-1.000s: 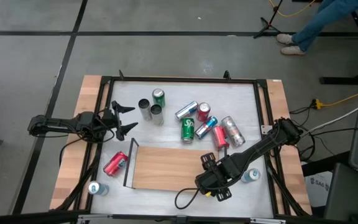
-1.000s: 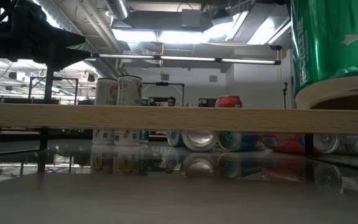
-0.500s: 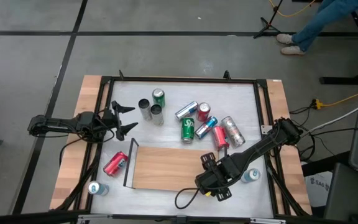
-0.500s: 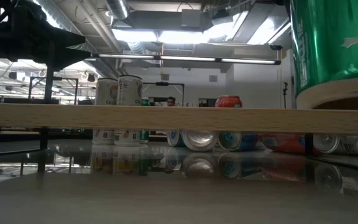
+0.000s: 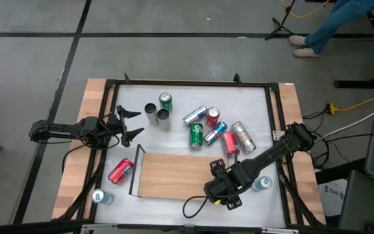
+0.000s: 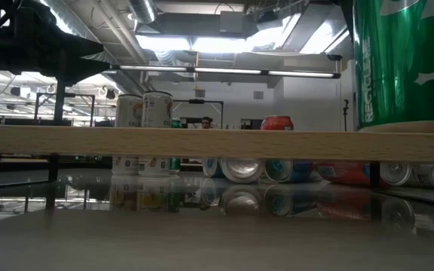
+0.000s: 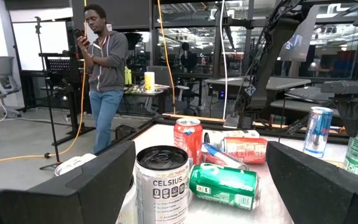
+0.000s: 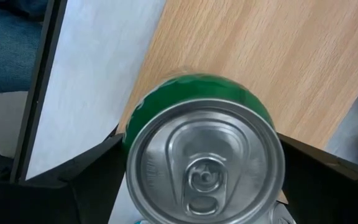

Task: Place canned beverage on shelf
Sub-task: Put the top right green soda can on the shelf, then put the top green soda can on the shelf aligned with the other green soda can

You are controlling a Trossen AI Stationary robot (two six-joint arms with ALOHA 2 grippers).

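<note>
The shelf [image 5: 174, 175] is a light wooden board lying at the table's near middle; in the low view it shows as a band [image 6: 164, 141]. A green can [image 6: 405, 60] stands upright on the shelf's right end, its bottom on the wood. My right gripper [image 5: 222, 188] hangs right above it, pointing down and hiding it in the high view. In the right wrist view the can's silver top [image 8: 204, 162] sits between the open fingers of my right gripper [image 8: 201, 171]. My left gripper [image 5: 131, 123] waits open at the table's left edge, holding nothing.
Several cans stand or lie at the table's far middle [image 5: 196, 135], two silver ones upright [image 5: 151, 112]. A red can [image 5: 121, 170] lies left of the shelf's black rail [image 5: 135, 170]. Single cans sit near both front corners [image 5: 99, 196] [image 5: 262, 183]. A person [image 7: 104, 68] stands beyond the table.
The green can has sunk from just above the shelf onto the board and now stands on it, its pale bottom rim mostly hidden. My right arm has kept its place above it.
</note>
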